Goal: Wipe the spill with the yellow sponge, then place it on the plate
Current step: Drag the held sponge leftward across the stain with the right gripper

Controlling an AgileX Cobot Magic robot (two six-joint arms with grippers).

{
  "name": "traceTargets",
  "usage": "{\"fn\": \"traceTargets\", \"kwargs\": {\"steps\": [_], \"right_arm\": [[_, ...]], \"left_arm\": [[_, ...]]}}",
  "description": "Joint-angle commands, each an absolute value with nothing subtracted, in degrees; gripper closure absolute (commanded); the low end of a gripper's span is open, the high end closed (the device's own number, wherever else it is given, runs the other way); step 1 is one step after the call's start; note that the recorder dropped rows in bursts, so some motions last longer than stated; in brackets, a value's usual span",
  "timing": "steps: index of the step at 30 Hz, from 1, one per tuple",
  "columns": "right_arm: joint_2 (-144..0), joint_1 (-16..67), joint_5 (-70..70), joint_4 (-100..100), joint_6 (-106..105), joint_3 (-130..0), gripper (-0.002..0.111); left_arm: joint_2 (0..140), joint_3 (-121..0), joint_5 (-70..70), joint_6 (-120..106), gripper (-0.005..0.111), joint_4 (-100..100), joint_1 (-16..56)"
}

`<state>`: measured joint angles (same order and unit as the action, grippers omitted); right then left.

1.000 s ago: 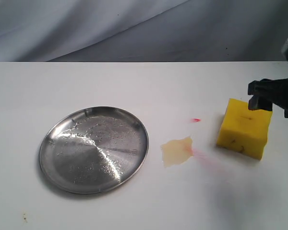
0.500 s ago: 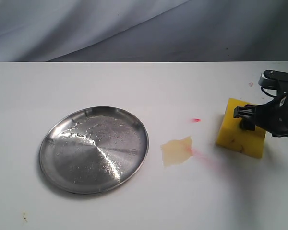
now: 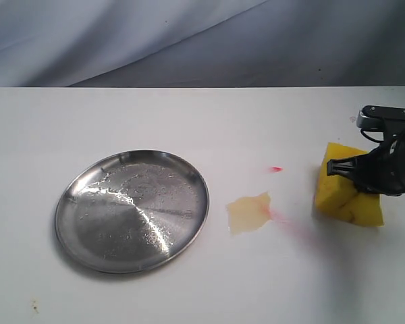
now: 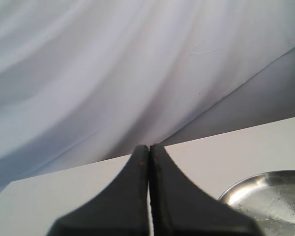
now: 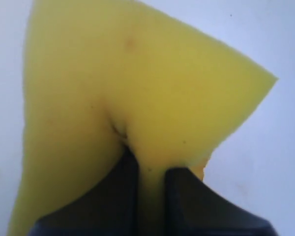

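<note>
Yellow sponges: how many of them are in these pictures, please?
1. The yellow sponge is right of the spill in the exterior view, pinched by the right gripper. The right wrist view shows the same one. Nothing seems to hide another.

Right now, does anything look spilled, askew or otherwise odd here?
Yes. A pale beige spill with pink smears lies unwiped beside the plate, a red dot near it. The yellow sponge is squashed and creased in the right pincer.
</note>
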<state>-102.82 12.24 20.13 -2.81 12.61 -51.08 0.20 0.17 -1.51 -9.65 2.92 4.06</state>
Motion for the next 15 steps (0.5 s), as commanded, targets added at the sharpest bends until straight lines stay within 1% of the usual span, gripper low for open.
{"fn": "traceTargets", "kwargs": {"steps": [1, 5, 10, 15], "right_arm": [[-97.52, 16.16, 26.15, -4.01, 8.40, -50.78, 0.108], [-94.23, 21.83, 26.10, -3.34, 7.78, -50.78, 0.108], [-94.95, 29.40, 24.58, -2.35, 7.78, -50.78, 0.108], [-96.34, 33.90, 21.44, -1.53, 8.12, -50.78, 0.108]], "left_arm": [[0.00, 0.00, -1.25, -9.16, 0.107, 2.42, 3.97], [0.00, 0.00, -1.25, -9.16, 0.107, 2.42, 3.97], [0.00, 0.00, -1.25, -9.16, 0.107, 2.42, 3.97], [0.00, 0.00, -1.25, -9.16, 0.107, 2.42, 3.97]]}}
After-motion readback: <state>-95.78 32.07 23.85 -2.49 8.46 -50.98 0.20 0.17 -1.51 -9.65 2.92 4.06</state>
